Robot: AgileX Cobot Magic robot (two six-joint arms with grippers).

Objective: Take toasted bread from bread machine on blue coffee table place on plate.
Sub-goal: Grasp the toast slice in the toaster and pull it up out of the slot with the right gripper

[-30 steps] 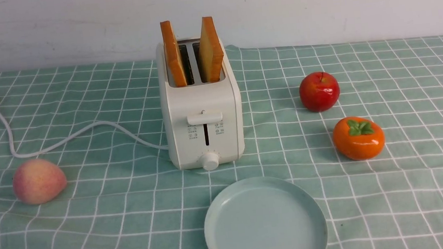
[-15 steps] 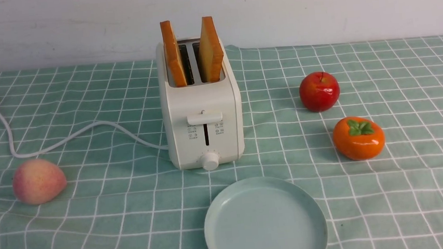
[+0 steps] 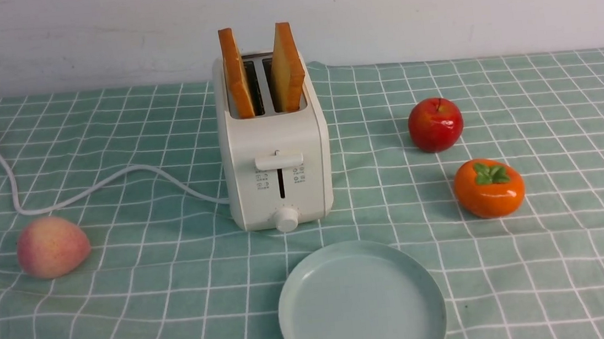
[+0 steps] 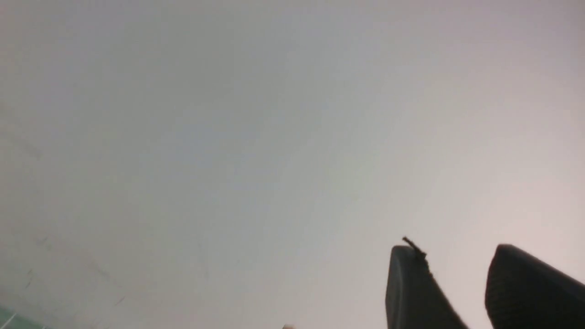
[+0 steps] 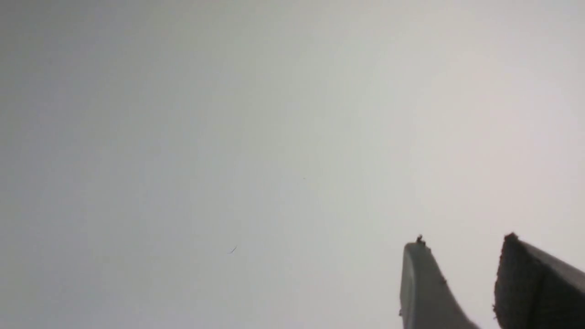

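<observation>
My left gripper (image 4: 457, 249) and my right gripper (image 5: 464, 240) are both open, with a gap between the fingers and a pale wall beyond. Two square golden toast slices with brown crusts (image 3: 287, 68) stand up in the boxy cream-white toaster (image 3: 277, 138), well apart from my hands. The round, pale blue-green plate (image 3: 362, 302) is on my side of the toaster.

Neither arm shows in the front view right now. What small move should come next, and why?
I'd probably bring the left gripper in above the left toast slice, jaws kept parted. They stand apart with nothing between them, both slices stand upright well out of the toaster, and the plate is bare.
</observation>
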